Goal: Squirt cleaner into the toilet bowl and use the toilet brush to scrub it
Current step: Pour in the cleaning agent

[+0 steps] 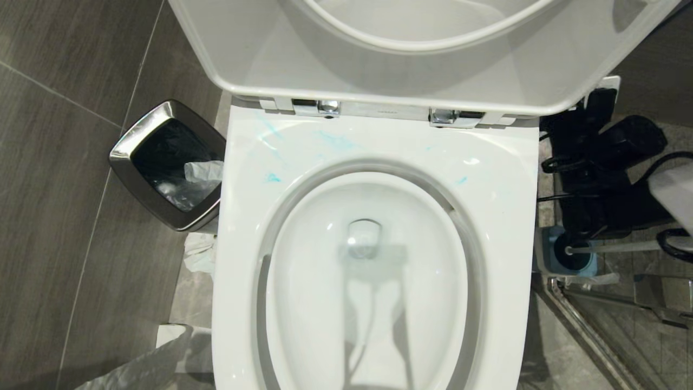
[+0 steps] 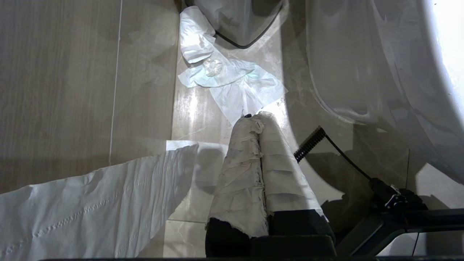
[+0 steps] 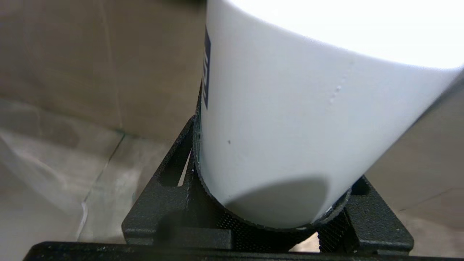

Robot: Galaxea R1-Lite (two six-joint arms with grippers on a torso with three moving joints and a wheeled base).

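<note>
The white toilet bowl [image 1: 503, 179] stands with seat and lid [image 1: 379, 59] raised, and water lies in the oval basin. Turquoise smears of cleaner [image 1: 273, 177] mark the back of the rim. My right gripper [image 3: 272, 217] is shut on a white bottle [image 3: 290, 127] with a dark blue label edge; its cap is out of view. A white rounded shape [image 1: 674, 192] pokes in at the head view's right edge. The toilet brush [image 1: 622, 247] rests in its blue holder [image 1: 566, 260] on the floor to the right of the bowl. My left gripper [image 2: 257, 117], wrapped in white, hangs shut and holds nothing beside the toilet's base.
A steel-rimmed black bin [image 1: 170, 162] stands left of the bowl. Crumpled tissues [image 2: 228, 79] lie on the floor by it, and a paper strip [image 2: 90, 203] lies nearer me. Black devices and cables [image 1: 601, 162] crowd the right side, near a glass door's metal frame [image 1: 590, 336].
</note>
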